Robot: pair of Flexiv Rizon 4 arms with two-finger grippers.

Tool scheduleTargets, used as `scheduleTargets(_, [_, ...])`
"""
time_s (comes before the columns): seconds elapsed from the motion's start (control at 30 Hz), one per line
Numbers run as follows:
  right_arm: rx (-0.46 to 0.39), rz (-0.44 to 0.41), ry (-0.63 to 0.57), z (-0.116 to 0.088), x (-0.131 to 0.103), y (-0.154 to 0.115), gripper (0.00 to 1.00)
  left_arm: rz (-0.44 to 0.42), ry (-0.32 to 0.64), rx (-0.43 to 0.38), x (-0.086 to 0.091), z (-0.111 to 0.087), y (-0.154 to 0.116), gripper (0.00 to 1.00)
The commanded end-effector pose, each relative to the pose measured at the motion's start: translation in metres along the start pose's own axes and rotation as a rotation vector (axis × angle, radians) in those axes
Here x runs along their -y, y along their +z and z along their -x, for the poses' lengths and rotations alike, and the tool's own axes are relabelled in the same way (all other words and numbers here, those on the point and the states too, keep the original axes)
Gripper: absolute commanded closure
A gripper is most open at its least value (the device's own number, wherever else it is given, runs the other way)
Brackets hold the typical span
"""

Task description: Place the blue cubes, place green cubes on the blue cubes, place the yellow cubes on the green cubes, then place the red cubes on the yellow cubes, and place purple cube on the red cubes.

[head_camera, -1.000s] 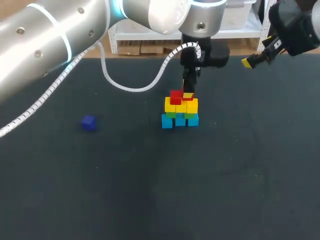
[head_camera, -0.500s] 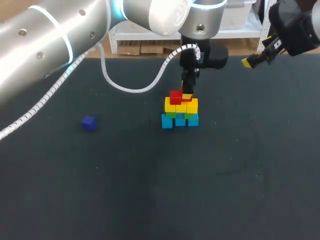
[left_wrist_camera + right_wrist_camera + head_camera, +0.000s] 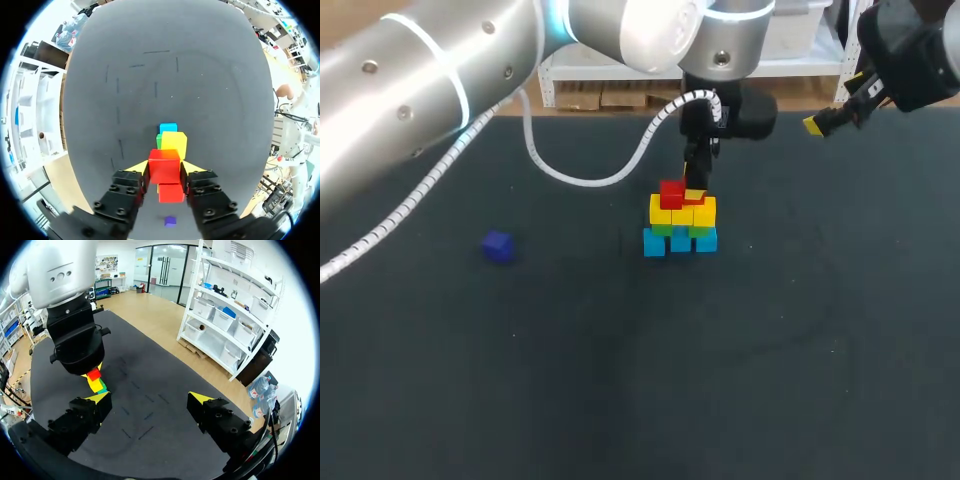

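Fingers (image 3: 136, 168) of the left gripper (image 3: 164, 169) are clamped on a red cube (image 3: 163, 164), resting on the yellow cubes (image 3: 682, 212) of the stack (image 3: 680, 238), beside the 1 seated red cube (image 3: 671, 193). Red step in hand: next, I judge, let go and lift away. The purple cube (image 3: 498, 246) waits well apart on the surface (image 3: 620, 380). Right gripper (image 3: 815, 125) hangs off to the side, fingers apart, empty.

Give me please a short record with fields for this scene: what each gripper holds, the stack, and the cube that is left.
left gripper: shut on a red cube, at the top of the stack
right gripper: open, empty, away from the stack
stack layers: blue cubes, green cubes, yellow cubes, second red cube on top
purple cube: alone on the table, apart from the stack
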State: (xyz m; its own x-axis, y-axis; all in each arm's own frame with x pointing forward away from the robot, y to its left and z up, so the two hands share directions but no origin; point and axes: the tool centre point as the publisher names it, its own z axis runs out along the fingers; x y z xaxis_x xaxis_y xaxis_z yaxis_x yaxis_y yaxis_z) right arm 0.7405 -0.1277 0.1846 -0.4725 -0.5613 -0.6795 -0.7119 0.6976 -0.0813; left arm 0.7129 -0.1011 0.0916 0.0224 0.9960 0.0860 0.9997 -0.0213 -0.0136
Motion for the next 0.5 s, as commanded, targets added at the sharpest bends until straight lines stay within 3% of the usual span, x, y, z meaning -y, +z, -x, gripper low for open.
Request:
scheduleTargets(0.03, [0.000,-0.002,0.000,0.000,-0.001,0.000,0.00,-0.006,0.002,-0.006,-0.004,0.002,-0.001,0.59])
scheduleTargets(0.13, [0.000,-0.002,0.000,0.000,-0.001,0.000,0.00,-0.004,0.004,-0.006,-0.004,0.002,-0.001,0.56])
scheduleTargets(0.2, [0.000,-0.002,0.000,0.000,-0.001,0.000,0.00,0.001,0.006,-0.003,-0.003,0.002,-0.001,0.47])
scheduleTargets(0.23, [0.000,-0.002,0.000,0.000,-0.001,0.000,0.00,0.003,0.007,-0.003,-0.003,0.002,-0.002,0.22])
scheduleTargets(0.27, [0.000,-0.002,0.000,0.000,-0.001,0.000,0.00,0.009,0.008,0.001,-0.002,0.001,-0.004,0.21])
scheduleTargets(0.33, [0.000,-0.002,0.000,0.000,-0.001,0.000,0.00,0.034,0.008,0.022,0.000,-0.001,-0.011,0.00])
scheduleTargets(0.5, [0.000,-0.002,0.000,0.000,-0.001,0.000,0.00,0.117,-0.036,0.067,0.014,-0.021,-0.041,0.00])
